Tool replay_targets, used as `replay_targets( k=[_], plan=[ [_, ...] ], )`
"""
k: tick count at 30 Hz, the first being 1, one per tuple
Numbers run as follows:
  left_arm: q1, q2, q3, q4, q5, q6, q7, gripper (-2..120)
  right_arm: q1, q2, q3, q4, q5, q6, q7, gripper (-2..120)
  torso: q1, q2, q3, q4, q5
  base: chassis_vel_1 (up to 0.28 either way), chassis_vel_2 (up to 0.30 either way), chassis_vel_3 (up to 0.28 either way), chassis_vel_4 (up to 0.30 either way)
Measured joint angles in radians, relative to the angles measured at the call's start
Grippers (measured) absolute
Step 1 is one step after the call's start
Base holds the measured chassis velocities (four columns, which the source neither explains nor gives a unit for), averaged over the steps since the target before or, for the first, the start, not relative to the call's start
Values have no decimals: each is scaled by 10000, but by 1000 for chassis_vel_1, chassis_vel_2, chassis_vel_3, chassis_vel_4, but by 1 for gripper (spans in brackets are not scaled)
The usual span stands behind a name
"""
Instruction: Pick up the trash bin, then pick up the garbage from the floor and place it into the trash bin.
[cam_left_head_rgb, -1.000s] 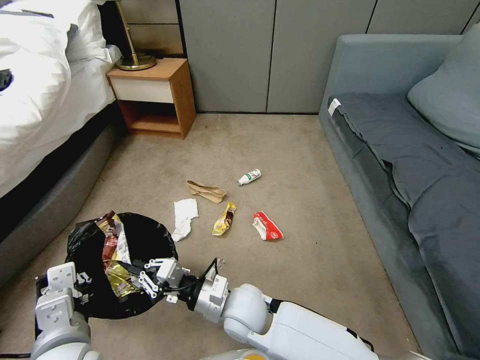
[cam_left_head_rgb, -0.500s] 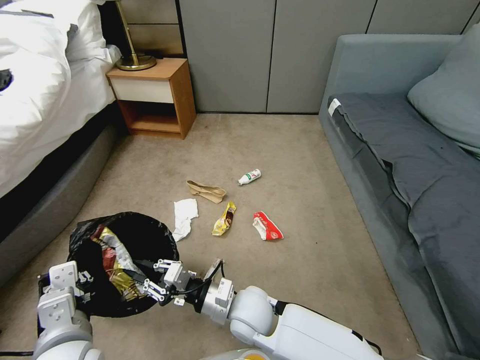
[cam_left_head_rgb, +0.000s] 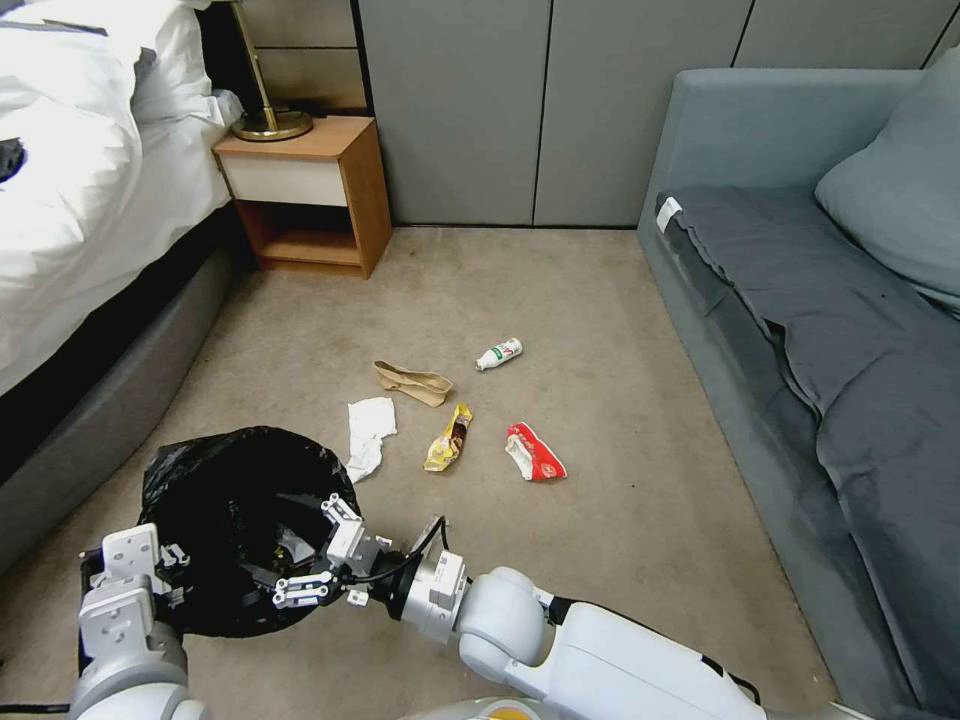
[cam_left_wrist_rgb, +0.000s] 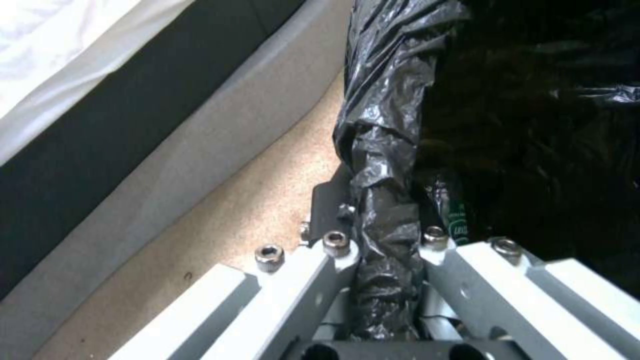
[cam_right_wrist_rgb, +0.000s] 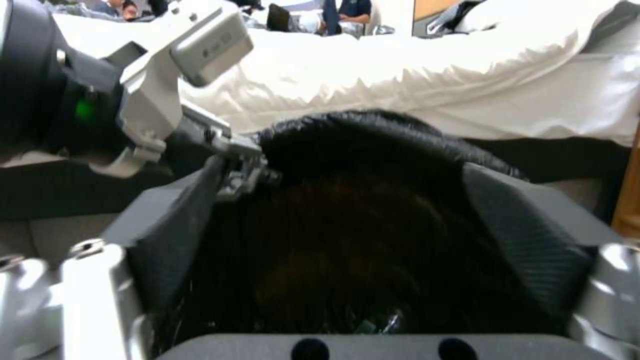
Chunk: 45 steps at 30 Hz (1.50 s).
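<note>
The trash bin (cam_left_head_rgb: 215, 490), lined with a crinkled black bag, stands low at my left. My left gripper (cam_left_head_rgb: 165, 575) is shut on its near rim; the left wrist view shows the fingers (cam_left_wrist_rgb: 313, 270) pinching the bag's fold (cam_left_wrist_rgb: 383, 200), with a green-labelled bottle (cam_left_wrist_rgb: 457, 220) inside. My right gripper (cam_left_head_rgb: 305, 550) hangs open over the bin's right rim, holding nothing; between its spread fingers (cam_right_wrist_rgb: 167, 245) lies the dark inside of the bin (cam_right_wrist_rgb: 347, 235). Garbage lies on the carpet: a small bottle (cam_left_head_rgb: 499, 353), a brown paper bag (cam_left_head_rgb: 412, 382), white paper (cam_left_head_rgb: 370, 435), a yellow wrapper (cam_left_head_rgb: 448, 438) and a red wrapper (cam_left_head_rgb: 533, 453).
A bed (cam_left_head_rgb: 70, 200) runs along the left, with a wooden nightstand (cam_left_head_rgb: 310, 190) and a brass lamp base (cam_left_head_rgb: 270, 122) at the back. A grey sofa (cam_left_head_rgb: 830, 330) fills the right side. Open carpet (cam_left_head_rgb: 620, 520) lies between sofa and litter.
My right gripper opened and let go of the shiny wrapper, which slid down into the bin. The gripper drew back a little toward the rim. The left gripper kept its hold.
</note>
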Motion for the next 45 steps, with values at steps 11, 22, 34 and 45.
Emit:
replay_targets(
  k=[11,22,34,45],
  plan=[
    [27,0,71,18,74,-22,-2,1,294,88,520,720,-64,-17,157,100,0,0,0,0,0,0,0,0,0],
    [-15,0,-122,86,-41,-21,-3,1,-391,-132,3183,3375,-156,-893,1633,100,0,0,0,0,0,0,0,0,0],
    [-52,5,-284,123,-212,28,-1,1,-3177,-1876,5503,4528,-221,-2183,2838,100,1,1,0,-1,3,0,0,0,0],
    [-78,2,-262,131,-227,36,1,1,-3845,-2851,5636,4568,1639,-4206,3535,100,0,0,0,0,0,0,0,0,0]
  ],
)
